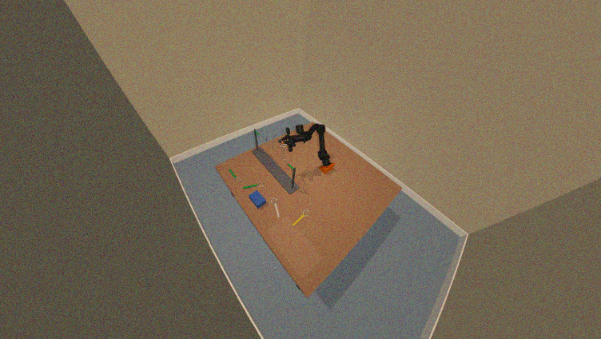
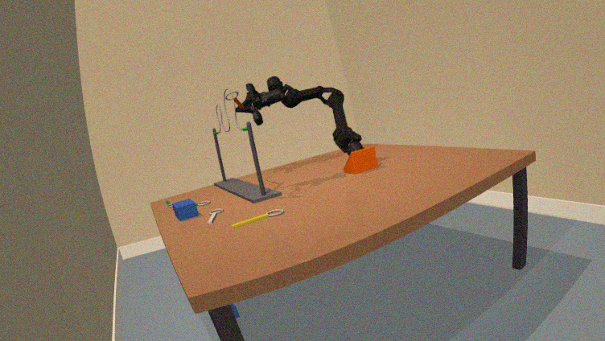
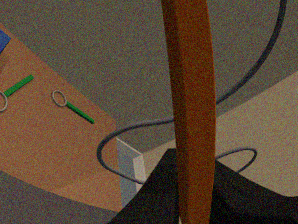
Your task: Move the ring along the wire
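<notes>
Dim, warm light leaves soft shadows on the tabletop (image 1: 344, 201) (image 2: 380, 203) (image 3: 65, 145), grain speckles every view, and the exterior view's straight edges bow.
</notes>
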Controlling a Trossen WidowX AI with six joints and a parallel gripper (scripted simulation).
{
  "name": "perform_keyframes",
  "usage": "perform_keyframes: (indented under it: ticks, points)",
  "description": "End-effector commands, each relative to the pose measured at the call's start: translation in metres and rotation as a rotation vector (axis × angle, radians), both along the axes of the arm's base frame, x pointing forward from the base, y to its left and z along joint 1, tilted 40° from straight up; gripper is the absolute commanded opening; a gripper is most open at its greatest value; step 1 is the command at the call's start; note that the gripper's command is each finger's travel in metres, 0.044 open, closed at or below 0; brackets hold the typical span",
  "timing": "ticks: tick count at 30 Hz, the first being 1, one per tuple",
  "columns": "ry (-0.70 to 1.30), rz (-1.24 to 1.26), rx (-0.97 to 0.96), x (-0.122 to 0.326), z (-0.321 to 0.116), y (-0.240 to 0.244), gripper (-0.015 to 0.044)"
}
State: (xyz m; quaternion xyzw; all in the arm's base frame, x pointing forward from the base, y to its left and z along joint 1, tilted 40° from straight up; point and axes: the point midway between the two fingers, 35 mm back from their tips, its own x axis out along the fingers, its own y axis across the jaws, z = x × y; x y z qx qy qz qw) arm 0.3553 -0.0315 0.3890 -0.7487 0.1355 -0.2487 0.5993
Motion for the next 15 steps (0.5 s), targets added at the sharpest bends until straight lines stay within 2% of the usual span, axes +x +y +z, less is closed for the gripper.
perform_keyframes:
  ticks: [1,15]
  points:
    - [0.007,0.003,-0.057,-0.0005,0.0008,0.0008,-0.0150]
    - [0.020,0.003,-0.246,-0.0004,0.0081,0.0031,-0.0150]
